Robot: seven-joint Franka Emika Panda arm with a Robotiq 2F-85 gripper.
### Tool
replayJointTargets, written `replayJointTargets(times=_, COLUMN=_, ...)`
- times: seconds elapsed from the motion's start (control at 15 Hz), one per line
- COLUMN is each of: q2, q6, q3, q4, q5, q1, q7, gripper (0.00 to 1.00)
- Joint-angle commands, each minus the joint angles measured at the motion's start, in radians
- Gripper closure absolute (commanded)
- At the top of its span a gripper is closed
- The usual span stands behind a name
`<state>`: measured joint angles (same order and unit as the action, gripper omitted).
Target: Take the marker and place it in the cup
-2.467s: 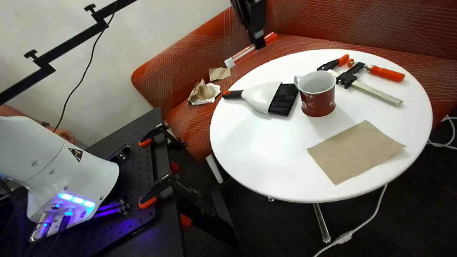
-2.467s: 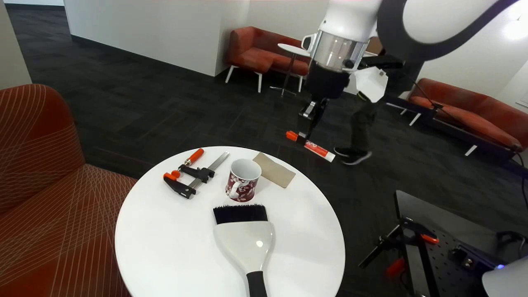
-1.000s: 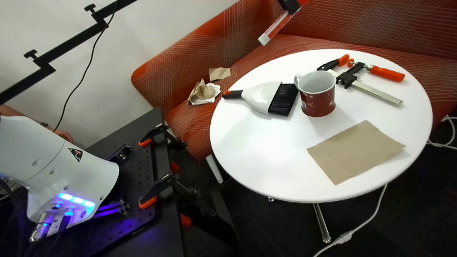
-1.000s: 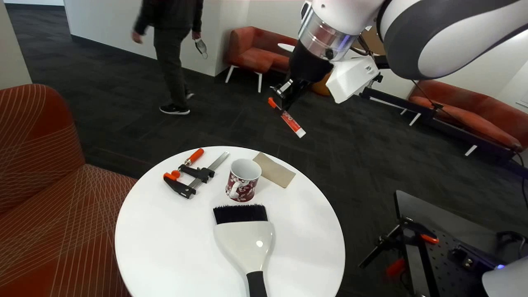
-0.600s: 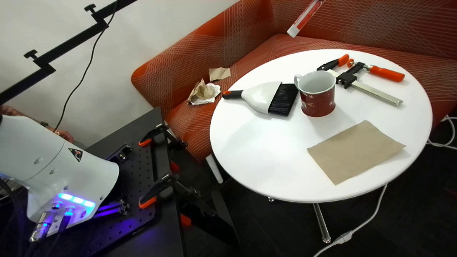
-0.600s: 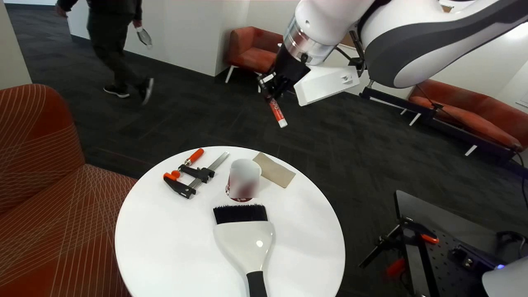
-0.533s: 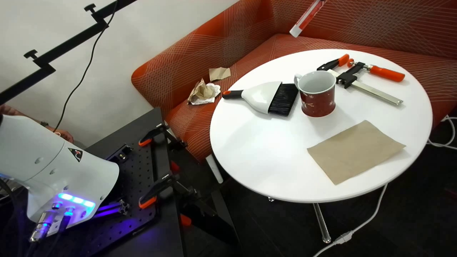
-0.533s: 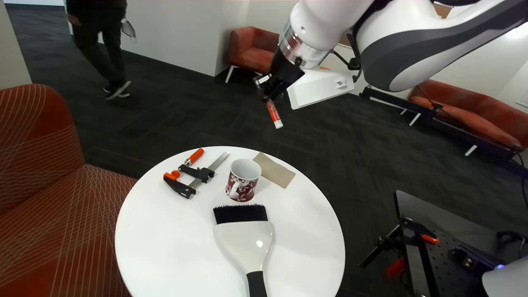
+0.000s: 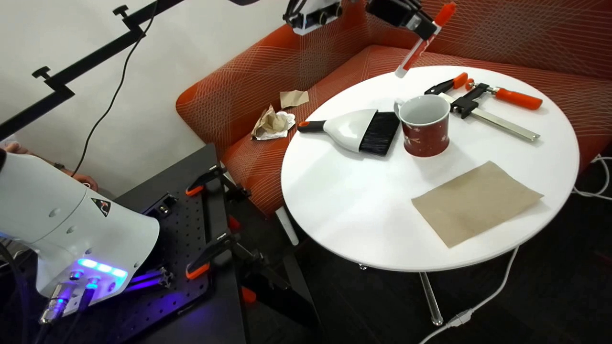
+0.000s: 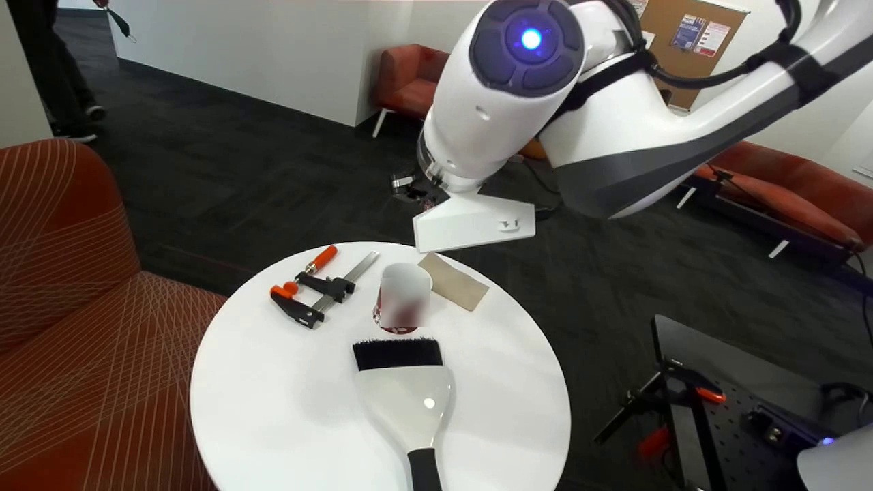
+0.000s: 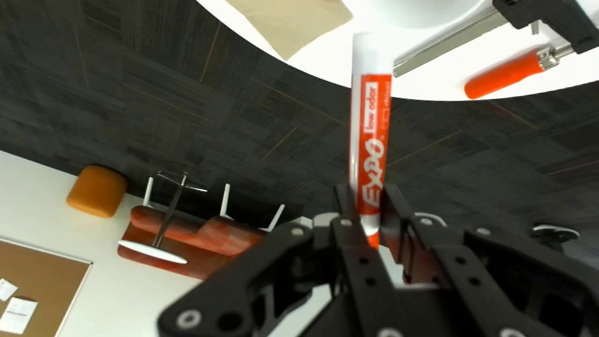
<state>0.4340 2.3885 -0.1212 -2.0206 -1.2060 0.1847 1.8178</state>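
The pincer point(image 11: 370, 201), closed to barrel width, grips the red Expo marker point(image 11: 374, 117), tilted, white end down. The snowflake mug point(image 9: 426, 136) stands below the pincer on the bench point(image 9: 356, 205); uprighting the marker above it before release seems advisable.

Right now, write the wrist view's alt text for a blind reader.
The end effector grips a red Expo marker pointing to the picture's top, where a white tabletop holds brown paper, a clamp and the cup, all cropped. The background appears upside down: dark floor above a red couch.
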Motion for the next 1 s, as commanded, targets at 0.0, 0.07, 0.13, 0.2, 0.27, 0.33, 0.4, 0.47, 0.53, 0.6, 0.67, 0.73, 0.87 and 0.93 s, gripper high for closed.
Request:
replayJointTargets(times=0.0, q2=0.074, q6=-0.104, q3=0.033, q4=0.061, q5=-0.094, q1=0.006, q7=0.147, gripper=0.95)
replayJointTargets(times=0.07, q2=0.090, q6=-0.128, q3=0.041, q4=0.069, q5=-0.127, q1=0.008, q7=0.183, gripper=0.95)
replayJointTargets(times=0.13, q2=0.105, q6=-0.155, q3=0.049, q4=0.076, q5=-0.160, q1=0.009, q7=0.211, gripper=0.95)
replayJointTargets(times=0.2, q2=0.105, q6=-0.184, q3=0.063, q4=0.070, q5=-0.177, q1=0.007, q7=0.209, gripper=0.95)
replayJointTargets(times=0.27, q2=0.084, q6=-0.139, q3=0.086, q4=0.046, q5=-0.152, q1=-0.033, q7=0.177, gripper=0.81)
replayJointTargets(times=0.33, q2=0.095, q6=-0.159, q3=0.093, q4=0.050, q5=-0.166, q1=-0.032, q7=0.188, gripper=0.81)
replayJointTargets(times=0.4, q2=0.101, q6=-0.167, q3=0.096, q4=0.053, q5=-0.170, q1=-0.030, q7=0.191, gripper=0.81)
replayJointTargets(times=0.47, q2=0.103, q6=-0.169, q3=0.097, q4=0.055, q5=-0.171, q1=-0.029, q7=0.191, gripper=0.81)
replayJointTargets(times=0.53, q2=0.103, q6=-0.169, q3=0.097, q4=0.057, q5=-0.171, q1=-0.029, q7=0.191, gripper=0.81)
replayJointTargets(times=0.6, q2=0.108, q6=-0.165, q3=0.090, q4=0.057, q5=-0.190, q1=-0.028, q7=0.222, gripper=0.95)
replayJointTargets(times=0.67, q2=0.116, q6=-0.167, q3=0.088, q4=0.061, q5=-0.214, q1=-0.023, q7=0.246, gripper=0.95)
replayJointTargets(times=0.73, q2=0.127, q6=-0.164, q3=0.091, q4=0.066, q5=-0.237, q1=-0.022, q7=0.265, gripper=0.95)
replayJointTargets(times=0.87, q2=0.145, q6=-0.165, q3=0.099, q4=0.071, q5=-0.292, q1=-0.024, q7=0.314, gripper=0.95)
replayJointTargets(times=0.93, q2=0.154, q6=-0.168, q3=0.103, q4=0.072, q5=-0.323, q1=-0.023, q7=0.344, gripper=0.95)
